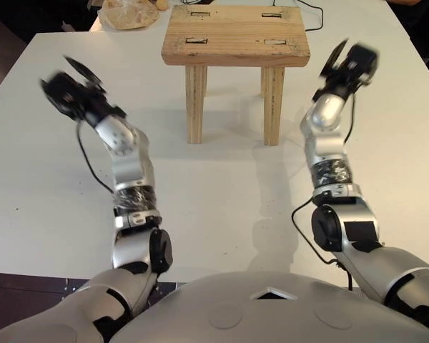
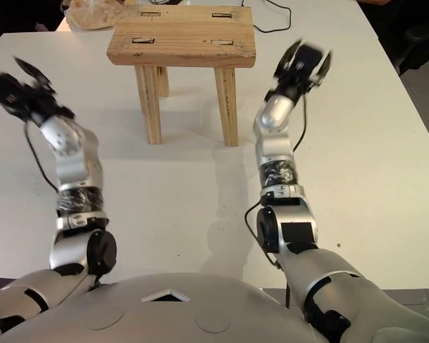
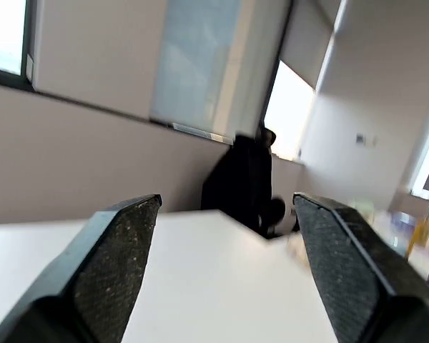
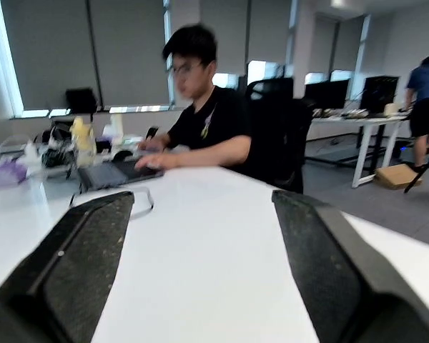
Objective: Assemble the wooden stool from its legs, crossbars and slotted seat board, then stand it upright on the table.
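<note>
On the white table, a fully built stool upright at the far middle, left gripper and right gripper raised either side of it, fingers apart and empty, with seemingly nothing left to assemble.

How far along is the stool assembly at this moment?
It looks finished. Done: the wooden stool stands upright on the table, with its legs fitted under the slotted seat board. In hand: nothing. The left gripper and right gripper hover on either side of the stool, jaws open and empty. Left: nothing apparent.
</note>
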### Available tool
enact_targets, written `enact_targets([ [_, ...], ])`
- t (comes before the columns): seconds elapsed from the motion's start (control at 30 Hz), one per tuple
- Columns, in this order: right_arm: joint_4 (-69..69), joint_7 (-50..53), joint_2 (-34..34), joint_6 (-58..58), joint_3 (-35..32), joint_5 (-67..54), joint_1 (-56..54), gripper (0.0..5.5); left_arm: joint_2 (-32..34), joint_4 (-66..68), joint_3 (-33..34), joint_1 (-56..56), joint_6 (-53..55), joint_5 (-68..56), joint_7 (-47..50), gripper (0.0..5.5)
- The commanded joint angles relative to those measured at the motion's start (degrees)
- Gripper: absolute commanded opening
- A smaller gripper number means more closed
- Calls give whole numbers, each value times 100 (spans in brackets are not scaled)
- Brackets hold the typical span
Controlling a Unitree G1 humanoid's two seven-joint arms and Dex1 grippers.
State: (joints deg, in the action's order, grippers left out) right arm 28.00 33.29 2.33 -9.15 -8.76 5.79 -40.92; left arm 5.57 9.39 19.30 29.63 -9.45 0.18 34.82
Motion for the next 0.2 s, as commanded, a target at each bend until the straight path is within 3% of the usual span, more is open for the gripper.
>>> enact_targets([
  [0.03, -1358, -422, -454, 290, 601, 65, -1479, 359, -397, -1538, -615, 947, 447, 529, 254, 344],
  [0.2, -1402, -651, -1078, 75, 731, -301, -2084, 359, -951, -1519, -1524, 1557, 261, 1174, 213, 344],
])
